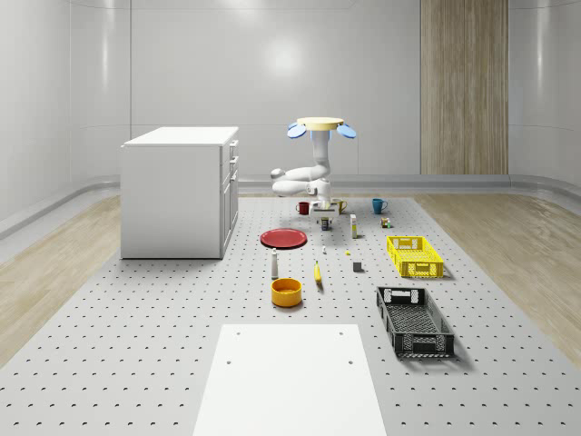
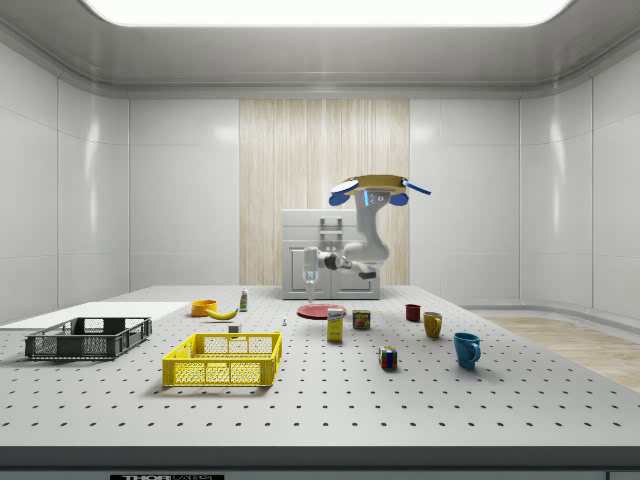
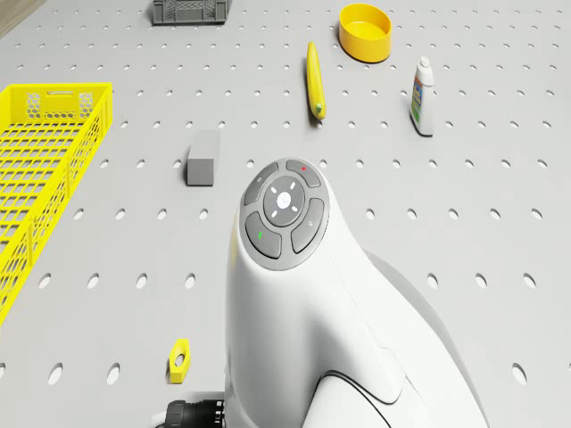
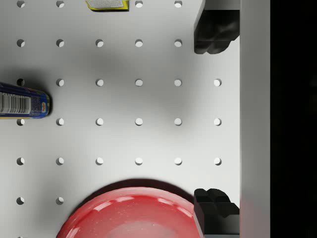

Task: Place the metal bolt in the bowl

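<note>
Grey perforated table (image 1: pixel 136 363) underneath, and the yellow-topped quadrotor drone (image 1: pixel 320 125) hovers over its far end. The round red plate (image 4: pixel 129 215) lies just beside the gripper (image 4: pixel 215 121), whose black fingers (image 4: pixel 215 32) are spread wide, holding nothing. The orange-yellow bowl (image 1: pixel 286 291) sits well apart from the small metal bolt (image 1: pixel 324 249), which lies on the table beyond it.

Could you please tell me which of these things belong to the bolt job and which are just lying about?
For the job: bolt, bowl, gripper, open above the table.

Lying about: banana, bottle, nut, grey block, yellow crate, black crate, red plate, can.
</note>
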Controlling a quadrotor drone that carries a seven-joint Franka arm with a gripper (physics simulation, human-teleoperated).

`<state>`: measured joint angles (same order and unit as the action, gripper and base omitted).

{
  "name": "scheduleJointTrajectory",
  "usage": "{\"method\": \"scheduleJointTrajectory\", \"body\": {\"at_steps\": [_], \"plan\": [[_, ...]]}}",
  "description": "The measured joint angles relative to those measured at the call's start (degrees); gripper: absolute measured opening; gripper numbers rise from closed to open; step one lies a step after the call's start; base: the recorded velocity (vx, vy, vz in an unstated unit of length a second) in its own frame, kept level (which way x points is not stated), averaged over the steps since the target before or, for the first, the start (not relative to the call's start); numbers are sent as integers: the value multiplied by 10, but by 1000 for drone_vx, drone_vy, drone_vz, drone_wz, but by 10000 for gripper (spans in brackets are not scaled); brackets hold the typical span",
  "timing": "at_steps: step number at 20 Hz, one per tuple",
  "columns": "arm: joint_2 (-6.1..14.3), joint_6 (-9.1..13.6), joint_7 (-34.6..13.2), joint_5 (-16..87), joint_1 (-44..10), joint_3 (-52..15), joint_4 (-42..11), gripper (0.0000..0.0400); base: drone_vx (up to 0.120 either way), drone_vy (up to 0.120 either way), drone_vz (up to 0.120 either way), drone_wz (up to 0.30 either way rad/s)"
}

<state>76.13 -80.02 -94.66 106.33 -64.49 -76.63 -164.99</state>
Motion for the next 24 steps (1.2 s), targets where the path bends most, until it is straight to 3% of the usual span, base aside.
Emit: {"method": "scheduleJointTrajectory", "body": {"at_steps": [6,16,21,24], "plan": [[12,-11,-3,-5,-3,-2,1,400,120,0,-113,0],[29,-27,-7,-13,-7,-6,2,400,120,-28,0,0],[38,-35,-8,-17,-9,-8,2,400,120,0,-112,0],[42,-39,-9,-19,-11,-9,2,400,0,0,-40,0]]}}
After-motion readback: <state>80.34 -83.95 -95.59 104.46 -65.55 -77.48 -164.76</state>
